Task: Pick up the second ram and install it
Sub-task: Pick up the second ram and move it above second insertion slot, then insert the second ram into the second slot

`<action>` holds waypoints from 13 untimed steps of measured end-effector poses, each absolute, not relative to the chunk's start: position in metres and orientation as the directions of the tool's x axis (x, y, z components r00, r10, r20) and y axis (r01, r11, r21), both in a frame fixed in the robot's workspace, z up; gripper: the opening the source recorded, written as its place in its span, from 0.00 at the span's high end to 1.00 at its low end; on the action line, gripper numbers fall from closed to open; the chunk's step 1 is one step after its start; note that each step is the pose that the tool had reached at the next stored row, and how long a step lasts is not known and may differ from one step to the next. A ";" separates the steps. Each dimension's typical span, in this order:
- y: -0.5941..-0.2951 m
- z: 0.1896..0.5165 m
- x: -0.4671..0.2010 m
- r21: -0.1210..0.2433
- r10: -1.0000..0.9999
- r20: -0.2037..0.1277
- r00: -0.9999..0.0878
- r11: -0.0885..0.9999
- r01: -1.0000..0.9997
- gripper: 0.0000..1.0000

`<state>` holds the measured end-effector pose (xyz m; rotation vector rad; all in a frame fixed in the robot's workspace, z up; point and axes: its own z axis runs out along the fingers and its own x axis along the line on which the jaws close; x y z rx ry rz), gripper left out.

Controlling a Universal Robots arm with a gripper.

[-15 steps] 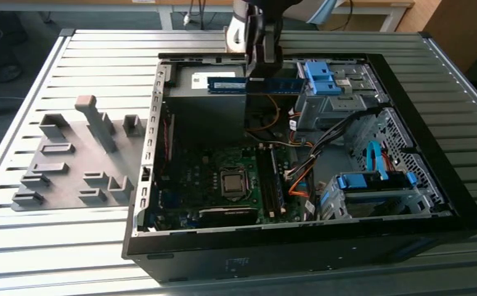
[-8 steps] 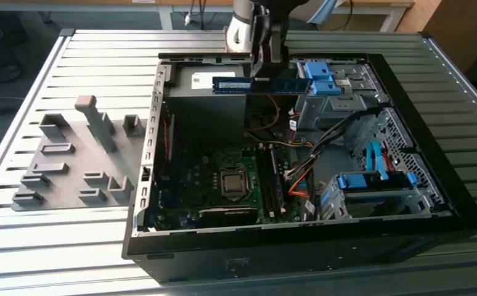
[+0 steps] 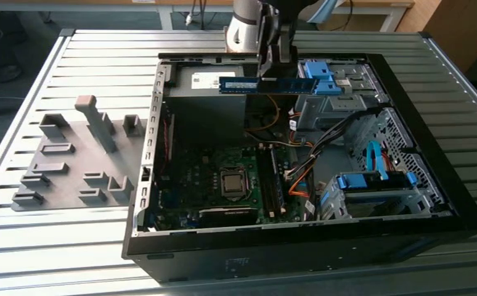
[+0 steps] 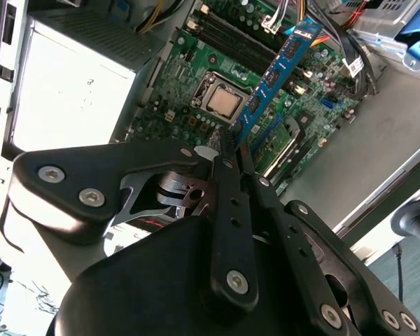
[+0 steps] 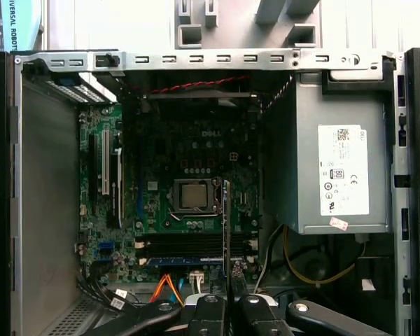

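Pincer: the pincer (image 3: pixel 265 75) hangs over the far part of the open case; its black fingers (image 4: pixel 227 203) are clamped together on the middle portion of the second ram, as the exterior view shows.
Second ram: the second ram (image 3: pixel 292 85) is a blue-green stick held in the air, standing on its long edge, its length running level across the exterior view. It sits above the power supply and the blue drive bracket, toward the counter's far edge.
Second ram, wrist views: in the second wrist view the stick (image 4: pixel 276 70) juts out from the fingertips over the motherboard, apart from it. In the first wrist view it shows edge-on as a thin dark line (image 5: pixel 226 217) crossing beside the CPU socket.
Counter: a slatted metal counter (image 3: pixel 98 61) carries everything.
Computer case: a black tower (image 3: pixel 222 246) lies on its side with the panel off, nearer the exterior view's right edge of the counter.
Motherboard: a green board (image 3: pixel 214 166) on the case floor, with the CPU socket (image 3: pixel 233 183) near its middle.
Memory slots: long dark slots (image 5: pixel 189 245) run beside the socket; a bluish strip lies along one of them, and I cannot tell what it is.
Power supply: a grey box (image 5: pixel 336 140) with a white label, in the case's far corner.
Holder blocks: a grey plastic tray of blocks (image 3: pixel 66 166) lies just beside the case, toward the exterior view's left edge of the counter.
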<state>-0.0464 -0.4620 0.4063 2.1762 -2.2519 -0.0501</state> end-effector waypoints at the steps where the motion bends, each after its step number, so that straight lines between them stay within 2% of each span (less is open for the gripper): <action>1: -0.462 0.406 -0.045 0.030 -0.999 -0.015 -0.034 0.034 -0.999 0.86; 13: -0.462 0.406 -0.043 0.030 -0.999 -0.015 -0.036 0.035 -0.999 0.86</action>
